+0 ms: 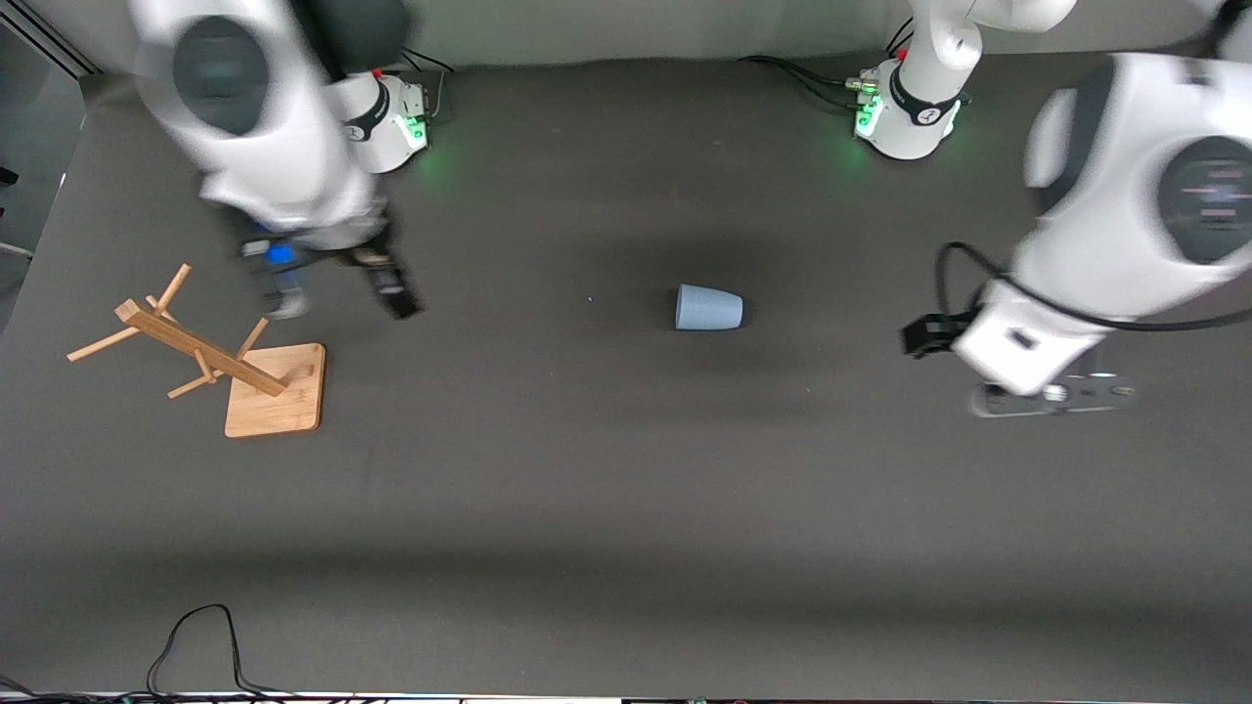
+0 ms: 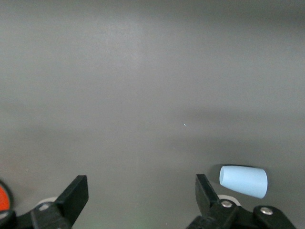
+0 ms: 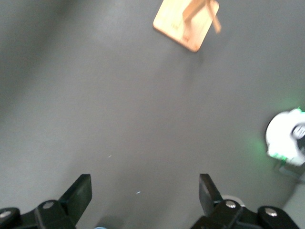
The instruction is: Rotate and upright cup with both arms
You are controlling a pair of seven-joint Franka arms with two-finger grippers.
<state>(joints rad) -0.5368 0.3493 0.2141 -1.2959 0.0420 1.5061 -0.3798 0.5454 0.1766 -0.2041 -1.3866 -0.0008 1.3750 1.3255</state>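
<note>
The cup point(image 1: 709, 307), a small pale-blue tumbler, lies on its side in the middle of the dark table. In the left wrist view the cup point(image 2: 243, 181) shows beside one finger, outside the jaws. My left gripper point(image 1: 1051, 396) hangs over the table toward the left arm's end, apart from the cup. Its view shows the left gripper point(image 2: 141, 191) open, with only bare table between the fingers. My right gripper point(image 1: 340, 298) hovers toward the right arm's end, between the cup and a wooden rack. Seen from its own wrist, the right gripper point(image 3: 145, 193) is open and holds nothing.
A wooden peg rack point(image 1: 196, 352) on a square base point(image 1: 277, 389) stands toward the right arm's end; its base point(image 3: 186, 24) also shows in the right wrist view. The right arm's green-lit base point(image 3: 286, 138) shows there too. A black cable point(image 1: 196, 636) loops at the table's near edge.
</note>
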